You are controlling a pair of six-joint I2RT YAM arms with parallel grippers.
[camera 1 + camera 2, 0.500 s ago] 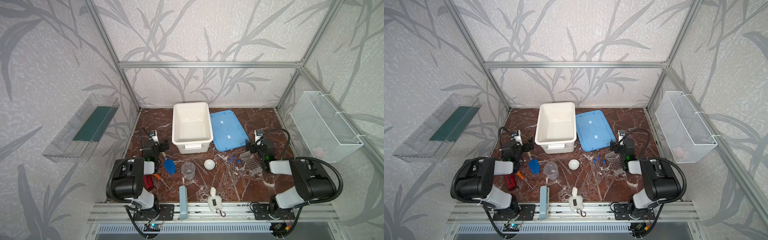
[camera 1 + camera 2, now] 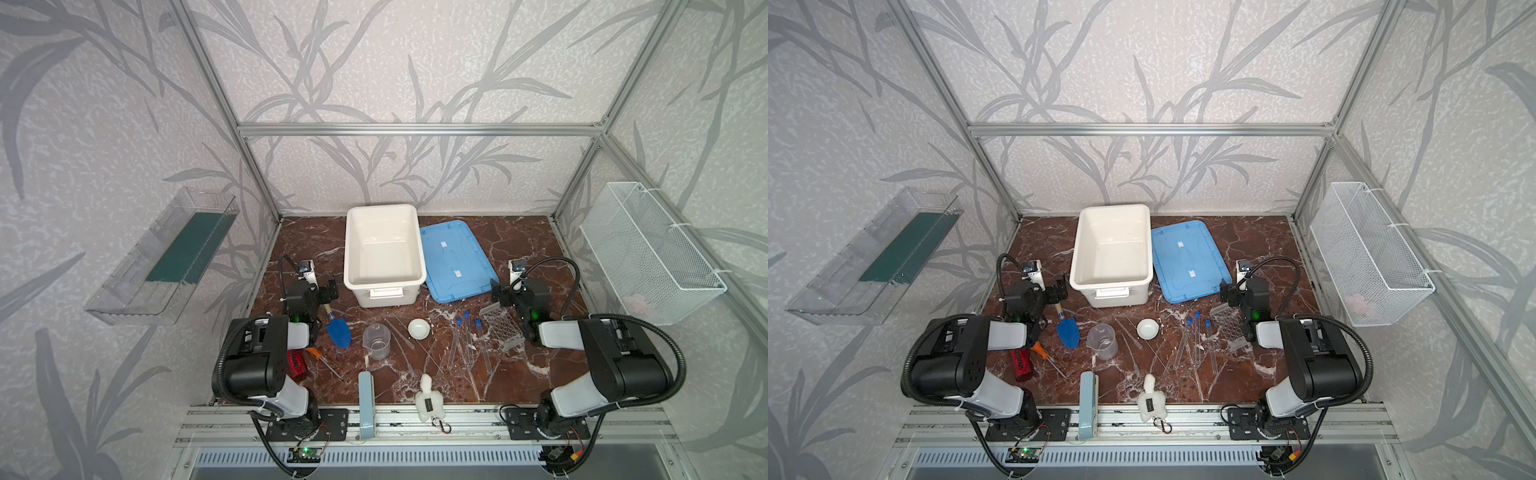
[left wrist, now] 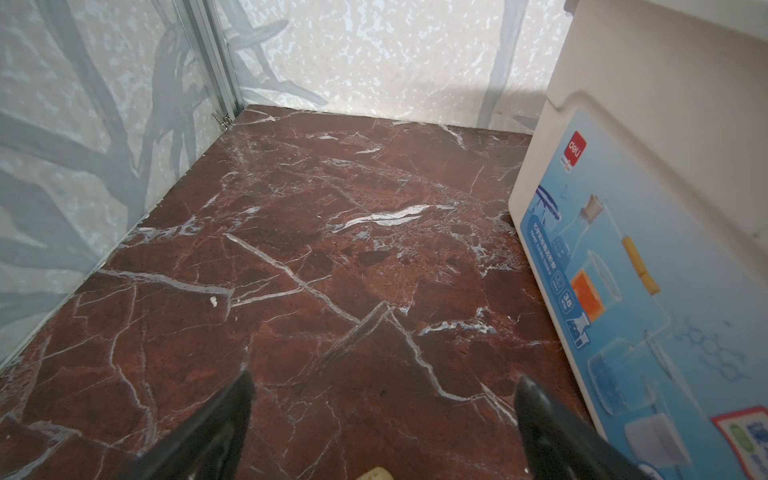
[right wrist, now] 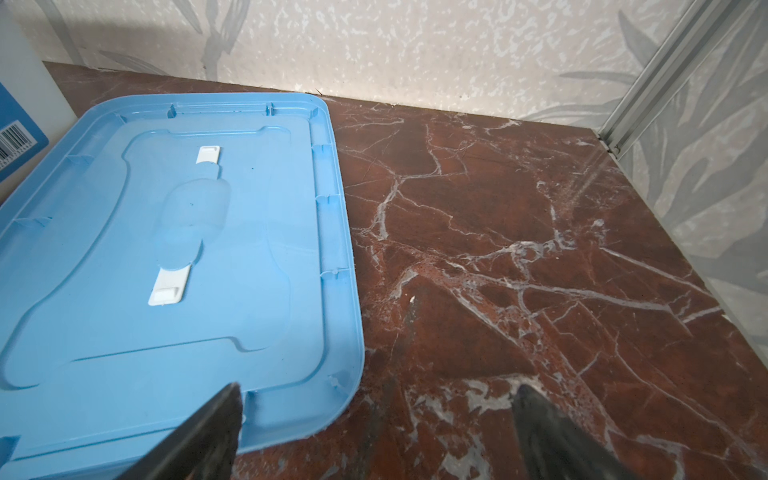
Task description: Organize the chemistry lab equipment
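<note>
Left gripper (image 3: 384, 382): jaws wide apart, empty, over bare table (image 2: 532, 249) beside the white bin (image 2: 384, 291).
Right gripper (image 4: 378, 390): jaws wide apart, empty, at the blue lid (image 2: 453, 262)'s near corner.
Tubes (image 2: 467, 336): 3, blue-capped, lying flat between dish and rack.
Rack (image 2: 500, 328): beside the right arm.
Beaker (image 2: 376, 340): upright, left of the dish (image 2: 418, 329).
Rods (image 2: 399, 332): flat, between beaker and dish.
</note>
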